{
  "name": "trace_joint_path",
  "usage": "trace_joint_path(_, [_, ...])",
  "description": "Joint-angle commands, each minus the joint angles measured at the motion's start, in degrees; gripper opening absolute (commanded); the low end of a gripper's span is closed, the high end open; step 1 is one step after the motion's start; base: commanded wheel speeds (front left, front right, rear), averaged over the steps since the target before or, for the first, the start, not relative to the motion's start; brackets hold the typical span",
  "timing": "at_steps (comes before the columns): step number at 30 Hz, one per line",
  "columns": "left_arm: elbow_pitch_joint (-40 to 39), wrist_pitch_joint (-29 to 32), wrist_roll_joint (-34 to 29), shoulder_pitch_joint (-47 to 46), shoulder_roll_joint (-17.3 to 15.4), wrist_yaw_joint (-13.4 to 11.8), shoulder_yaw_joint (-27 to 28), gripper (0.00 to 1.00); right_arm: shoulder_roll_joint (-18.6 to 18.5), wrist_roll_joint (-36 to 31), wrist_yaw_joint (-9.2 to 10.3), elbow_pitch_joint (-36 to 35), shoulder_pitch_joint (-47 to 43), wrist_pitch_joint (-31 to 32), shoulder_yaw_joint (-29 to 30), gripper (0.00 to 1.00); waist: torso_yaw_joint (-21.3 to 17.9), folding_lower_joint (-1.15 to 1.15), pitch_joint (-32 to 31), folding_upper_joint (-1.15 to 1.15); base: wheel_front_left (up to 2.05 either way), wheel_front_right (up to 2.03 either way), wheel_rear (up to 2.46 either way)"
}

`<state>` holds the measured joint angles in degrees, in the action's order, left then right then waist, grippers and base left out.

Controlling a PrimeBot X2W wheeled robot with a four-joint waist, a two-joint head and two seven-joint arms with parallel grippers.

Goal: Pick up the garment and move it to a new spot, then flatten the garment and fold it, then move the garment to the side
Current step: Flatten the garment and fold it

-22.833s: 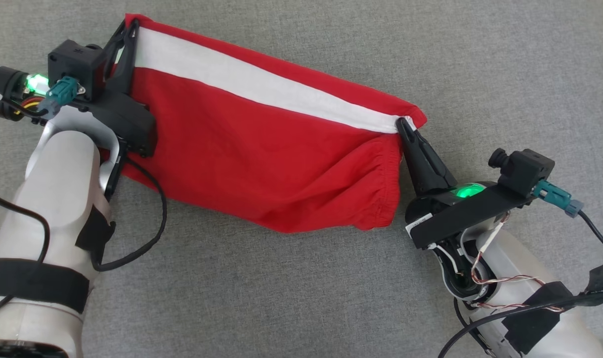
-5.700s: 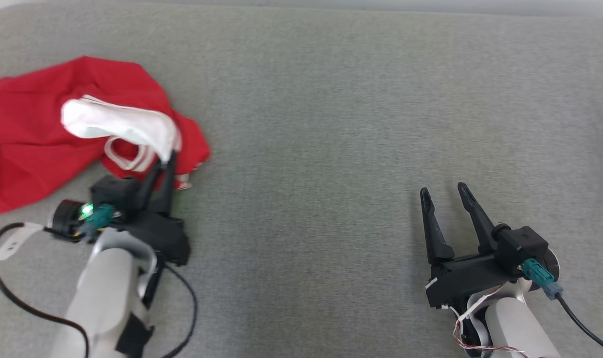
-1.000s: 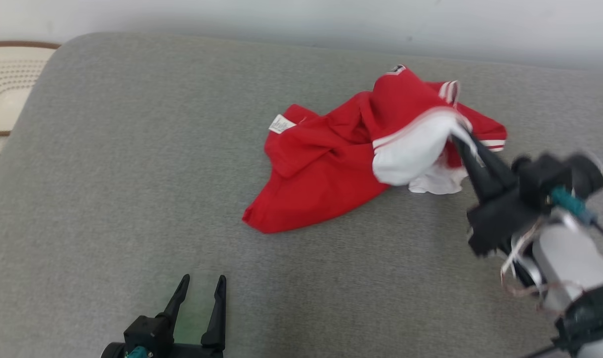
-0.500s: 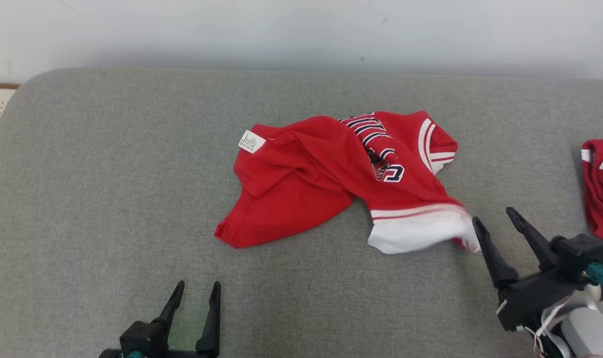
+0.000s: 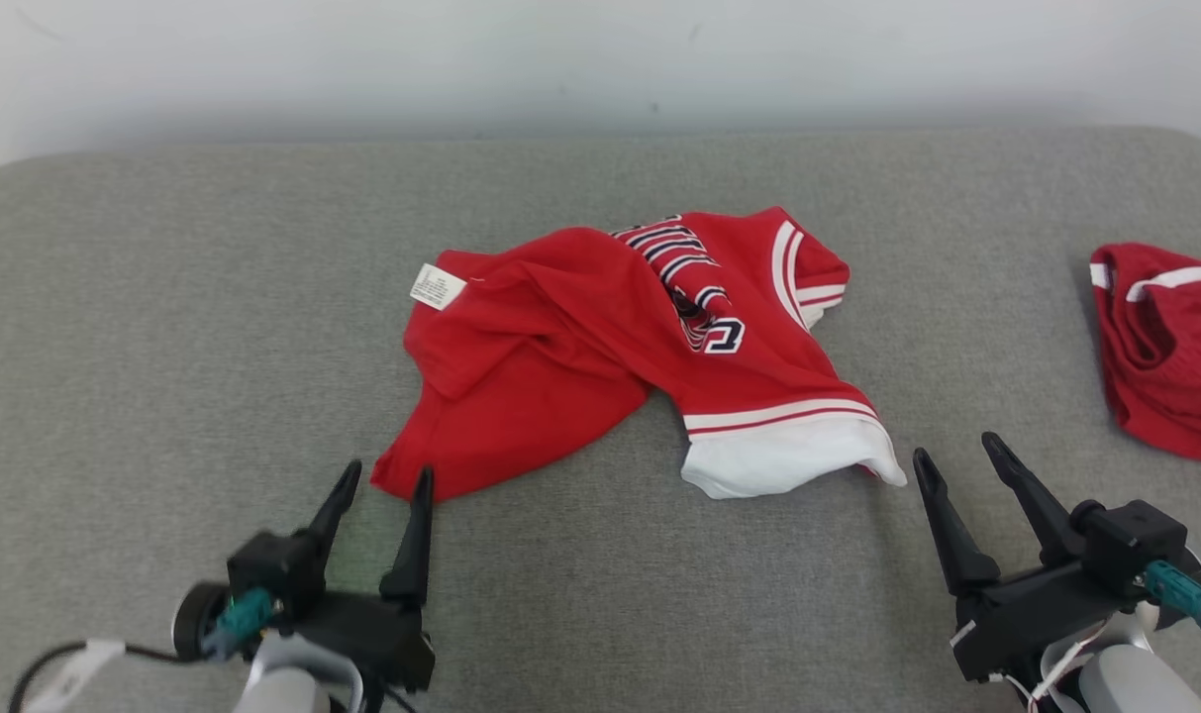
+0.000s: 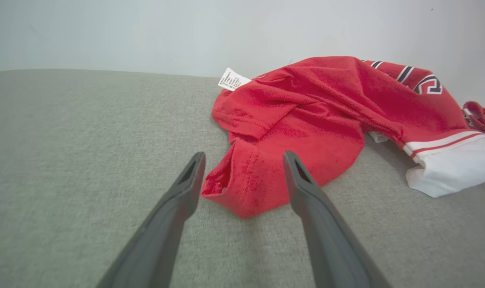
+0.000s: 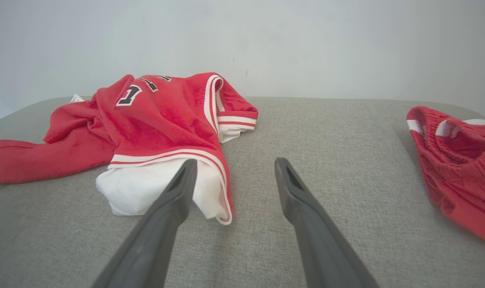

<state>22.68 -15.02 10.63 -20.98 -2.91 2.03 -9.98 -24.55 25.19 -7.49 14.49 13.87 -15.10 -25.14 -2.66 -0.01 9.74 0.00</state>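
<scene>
A grey upholstered surface (image 5: pixel 164 297) runs across the head view, its near part cut off by the bottom edge. Behind it stands a pale wall (image 5: pixel 560 59).

The garment (image 5: pixel 560 347), a red jersey, lies crumpled near the middle of the surface, held by neither claw. Its folds bury much of it. The dark-and-white lettering (image 5: pixel 704 307) is creased under a ridge of cloth and cannot be read. A white hem band (image 5: pixel 788 460) with red stripes lies at the near right, and a striped armhole or neck edge sits at the far right.

A second red garment (image 5: pixel 1164 366) with white trim lies well apart to the right. The head view's right edge cuts it off, and its shape is hard to make out.

Both arms come up from the bottom edge, with only the wrists and camera mounts showing. The left claw (image 5: pixel 388 469) points up the view with its fingers spread wide. In the left wrist view the near red corner of the jersey lies between them, and contact cannot be told. The right claw (image 5: pixel 954 447) is also spread wide and grips nothing. It leans slightly left, its left fingertip just beside the corner of the white hem. In the right wrist view that finger overlaps the hem.

A small white label (image 5: pixel 438 286) sticks out at the far left edge of the jersey, its print too small to read.
</scene>
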Motion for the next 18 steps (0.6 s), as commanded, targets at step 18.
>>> trace_joint_path(18, [18.42, -0.18, -3.78, -18.06, -0.22, 0.25, 2.48, 1.0, 4.11, -1.75, 0.0, 0.28, 3.84, -0.04, 0.54, 1.0, -7.71, 0.01, 7.41, 0.0, 0.0, 0.0, 0.0])
